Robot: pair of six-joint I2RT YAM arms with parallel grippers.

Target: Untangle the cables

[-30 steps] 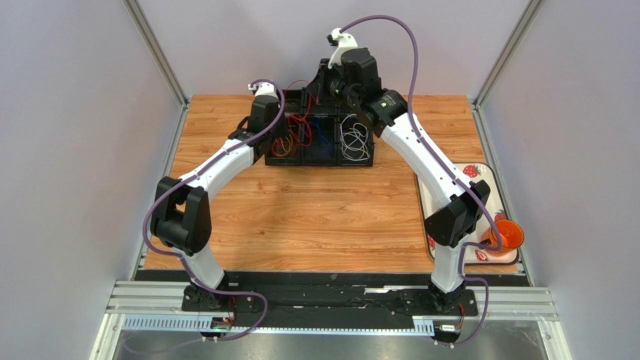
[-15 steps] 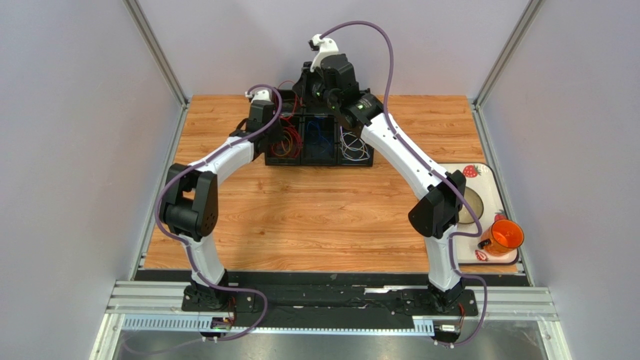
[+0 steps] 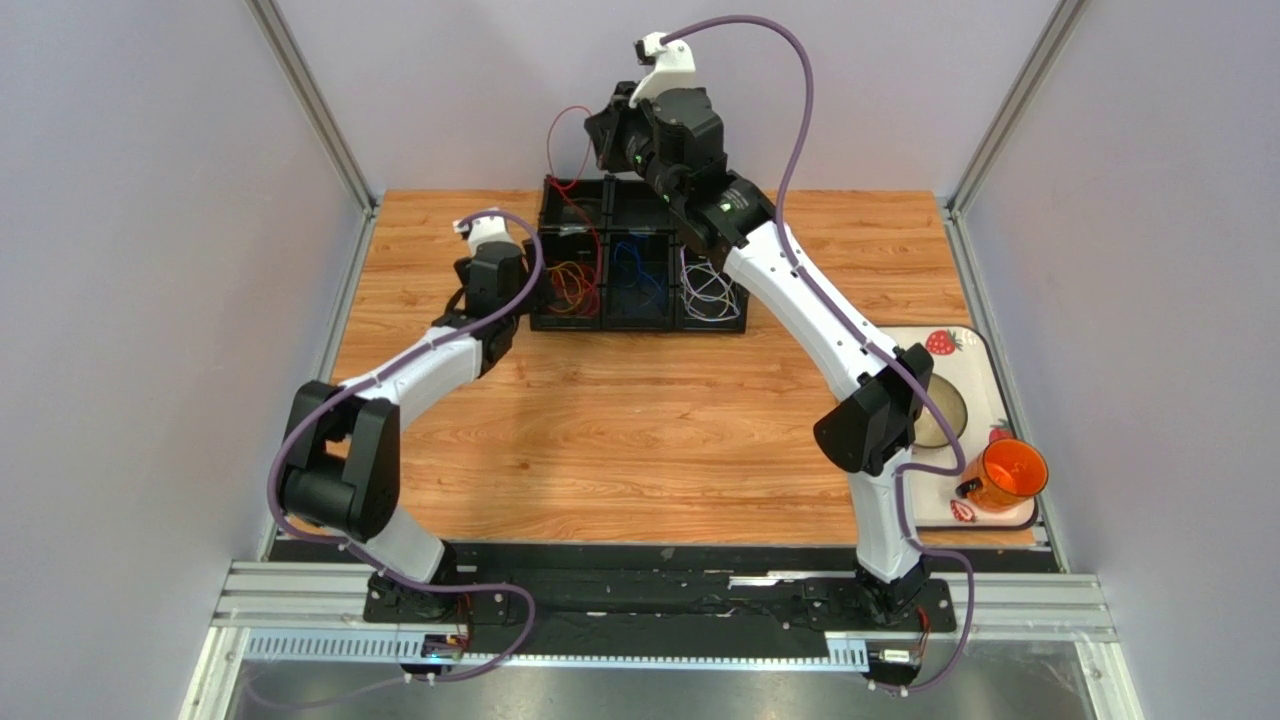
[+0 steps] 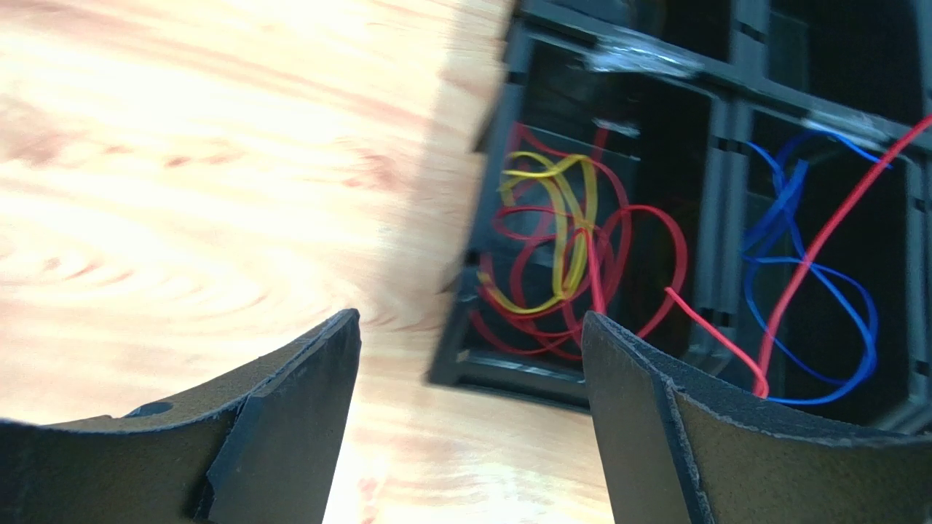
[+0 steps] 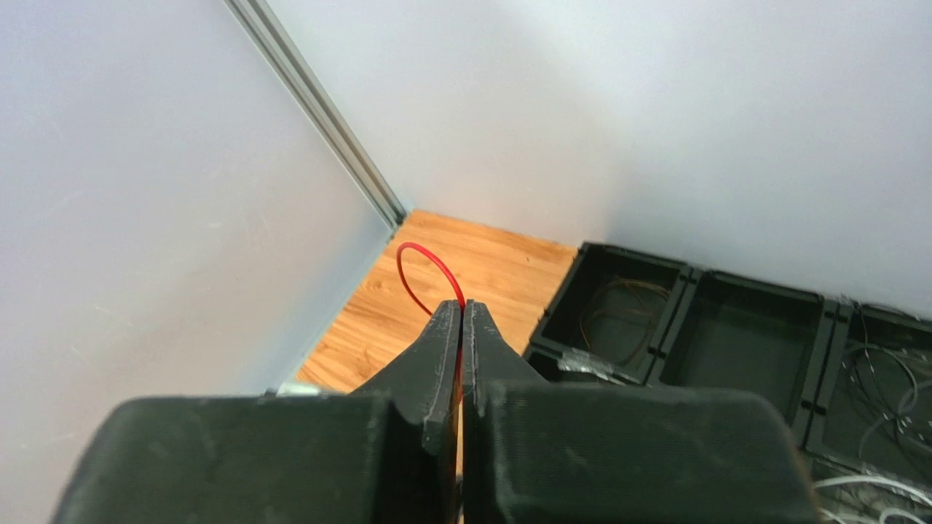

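Observation:
A black compartment tray (image 3: 643, 323) at the back of the table holds the cables. Red and yellow ones (image 4: 569, 262) tangle in its front-left cell, blue ones (image 4: 804, 273) lie in the middle cell, and white ones (image 3: 709, 285) in the right. My left gripper (image 4: 470, 360) is open and empty over bare wood, just left of the tray's front corner. My right gripper (image 5: 462, 311) hangs high above the tray's back left, shut on a red cable (image 5: 421, 257) that loops out past its tips. A taut red strand (image 4: 831, 229) rises from the front-left cell.
A white strawberry-patterned tray (image 3: 962, 345) at the table's right edge carries an orange cup (image 3: 1014, 473). Grey enclosure walls stand close behind and on both sides of the table.
My left gripper has opened and drawn back leftwards off the tray. My right gripper has moved left and up, staying shut on the red cable.

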